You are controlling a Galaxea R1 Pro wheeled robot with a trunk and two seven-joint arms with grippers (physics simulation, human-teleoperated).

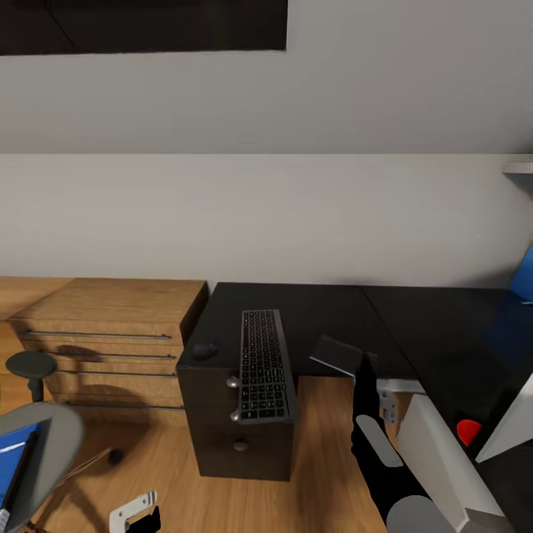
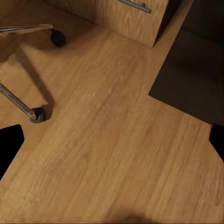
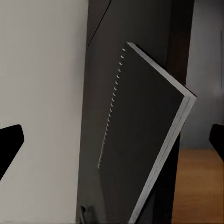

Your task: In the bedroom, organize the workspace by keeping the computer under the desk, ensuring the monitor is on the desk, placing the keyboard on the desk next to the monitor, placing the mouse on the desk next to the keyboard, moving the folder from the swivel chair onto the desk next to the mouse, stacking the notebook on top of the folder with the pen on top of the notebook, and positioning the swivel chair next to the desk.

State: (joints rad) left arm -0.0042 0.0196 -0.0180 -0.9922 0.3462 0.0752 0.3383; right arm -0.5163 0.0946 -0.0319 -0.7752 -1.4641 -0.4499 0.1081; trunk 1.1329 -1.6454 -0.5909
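The right gripper (image 1: 365,364) looked open over the notebook, fingers wide, pad tilted over the desk (image 1: 414,326) edge, probably so it could be carried off to the folder (image 1: 13,453) on the swivel chair (image 1: 37,444). The left gripper's (image 2: 112,140) fingers were spread wide over bare floor (image 2: 112,154). Keyboard (image 1: 263,365) and mouse (image 1: 204,349) sat on the black cabinet (image 1: 222,422), left of the desk.

Desk (image 1: 311,307): matt black top. Drawer chest (image 1: 111,326): light wood, metal handles. Floor (image 2: 116,154): smooth wood planks. Notebook (image 3: 144,140): matt dark cover, pale page edges.
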